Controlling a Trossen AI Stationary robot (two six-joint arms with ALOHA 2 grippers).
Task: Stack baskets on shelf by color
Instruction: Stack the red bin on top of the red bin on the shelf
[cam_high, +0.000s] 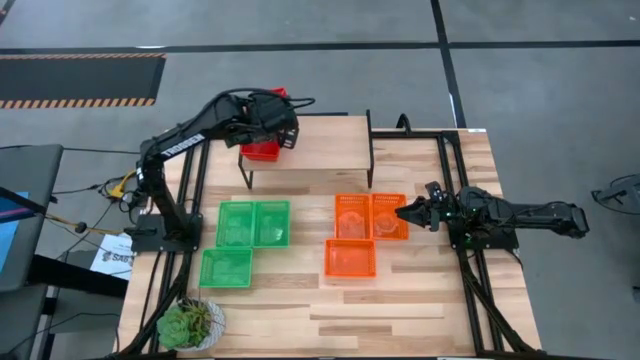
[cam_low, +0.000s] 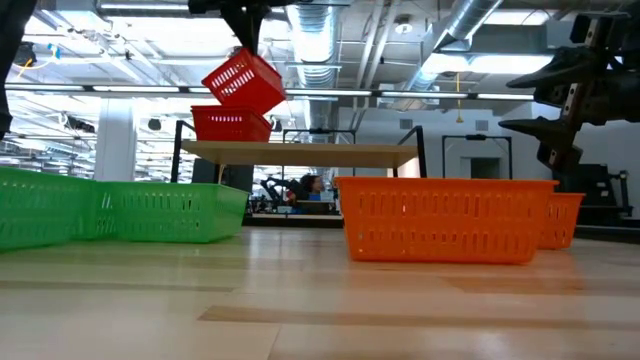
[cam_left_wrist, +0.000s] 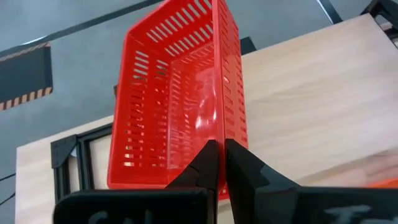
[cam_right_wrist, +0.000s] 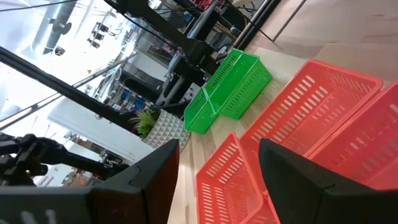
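Holding red basket (cam_left_wrist: 180, 99) tilted over shelf (cam_high: 320, 140) | left gripper (cam_left_wrist: 219, 163) clamped

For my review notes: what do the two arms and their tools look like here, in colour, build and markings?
Both arms are black and slender, built of jointed segments on black metal frame rails. The left arm carries white lettering along its upper link; the right arm shows no lettering I can make out. Each ends in a two-fingered black tool: both tools have the same broad, flat, angular fingers.
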